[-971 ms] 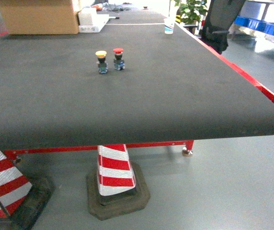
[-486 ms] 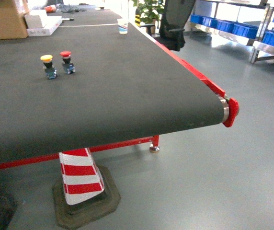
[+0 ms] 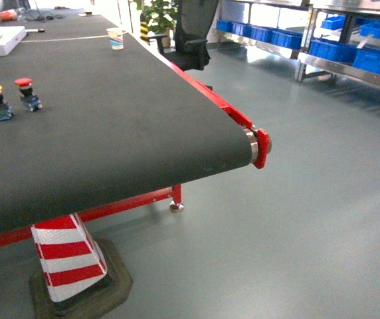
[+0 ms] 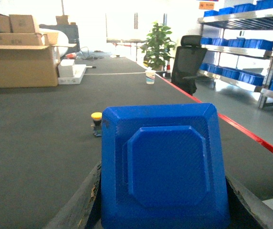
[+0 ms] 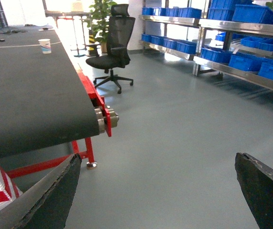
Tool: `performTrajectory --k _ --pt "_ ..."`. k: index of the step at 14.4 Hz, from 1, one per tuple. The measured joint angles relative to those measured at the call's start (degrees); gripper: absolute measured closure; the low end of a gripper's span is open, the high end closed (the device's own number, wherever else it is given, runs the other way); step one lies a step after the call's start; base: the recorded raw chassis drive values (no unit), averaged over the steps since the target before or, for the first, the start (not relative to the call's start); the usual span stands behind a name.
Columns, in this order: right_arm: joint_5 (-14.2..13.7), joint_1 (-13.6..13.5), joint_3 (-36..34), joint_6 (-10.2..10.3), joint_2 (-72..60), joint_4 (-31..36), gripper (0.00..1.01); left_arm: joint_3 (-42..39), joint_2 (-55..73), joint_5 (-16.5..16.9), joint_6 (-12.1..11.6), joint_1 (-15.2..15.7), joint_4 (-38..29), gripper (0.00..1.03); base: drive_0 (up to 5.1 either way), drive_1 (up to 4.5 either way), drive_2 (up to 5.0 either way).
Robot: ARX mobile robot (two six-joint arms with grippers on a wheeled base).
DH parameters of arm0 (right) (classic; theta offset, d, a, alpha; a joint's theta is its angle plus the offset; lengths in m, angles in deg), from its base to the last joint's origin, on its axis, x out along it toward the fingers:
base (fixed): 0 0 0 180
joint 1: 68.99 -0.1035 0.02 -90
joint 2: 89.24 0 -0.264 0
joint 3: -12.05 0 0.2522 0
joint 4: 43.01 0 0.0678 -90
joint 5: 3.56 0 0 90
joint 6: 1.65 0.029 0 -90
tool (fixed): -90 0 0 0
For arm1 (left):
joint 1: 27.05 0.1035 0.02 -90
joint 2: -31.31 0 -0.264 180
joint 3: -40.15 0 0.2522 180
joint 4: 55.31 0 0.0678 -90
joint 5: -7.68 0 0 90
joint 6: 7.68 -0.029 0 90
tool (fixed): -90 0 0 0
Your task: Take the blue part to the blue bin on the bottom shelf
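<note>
I am holding the blue part in my left pincer, its fingers closed along both sides of it, above the dark table. My right pincer is standing wide and carrying nothing. My head view is swinging right: the 2 push buttons are sliding toward the left edge, and the steel shelves with blue bins are coming in at the far right. I judge I am turning to carry the part there; the bottom shelf is already visible.
</note>
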Motion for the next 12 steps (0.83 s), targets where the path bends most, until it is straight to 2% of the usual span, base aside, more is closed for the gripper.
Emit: performTrajectory --k 12 --pt "0.0 0.0 0.0 0.0 0.0 0.0 0.03 0.0 0.0 0.0 0.0 0.0 0.0 0.58 -1.6 -1.6 -1.6"
